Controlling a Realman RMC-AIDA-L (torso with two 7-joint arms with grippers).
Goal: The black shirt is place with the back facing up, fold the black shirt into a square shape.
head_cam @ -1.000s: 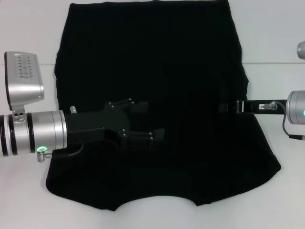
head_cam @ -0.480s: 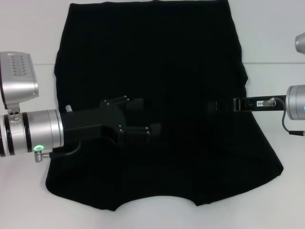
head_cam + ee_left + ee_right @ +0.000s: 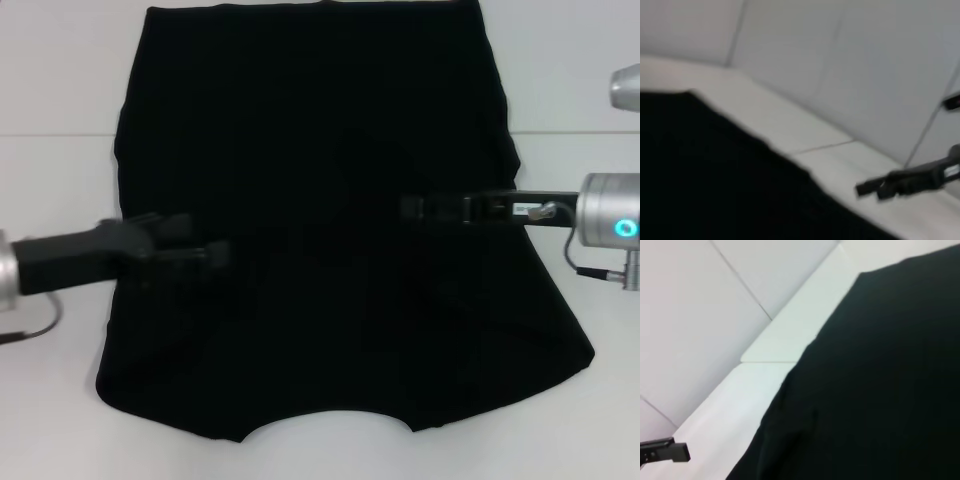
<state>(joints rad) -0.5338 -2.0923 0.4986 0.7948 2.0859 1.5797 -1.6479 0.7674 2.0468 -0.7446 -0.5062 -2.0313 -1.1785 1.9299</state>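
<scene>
The black shirt (image 3: 330, 200) lies flat beneath both arms, left gripper (image 3: 205, 253) over its left part, right gripper (image 3: 415, 208) mid-shirt, finger states unclear on both.

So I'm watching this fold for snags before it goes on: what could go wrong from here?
1. The left pincer and right pincer both sit over the black shirt at different heights across it, so a fold from here may come out skewed.
2. The shirt's sides already look folded inward; a pincer dragging across could pull them loose.
</scene>
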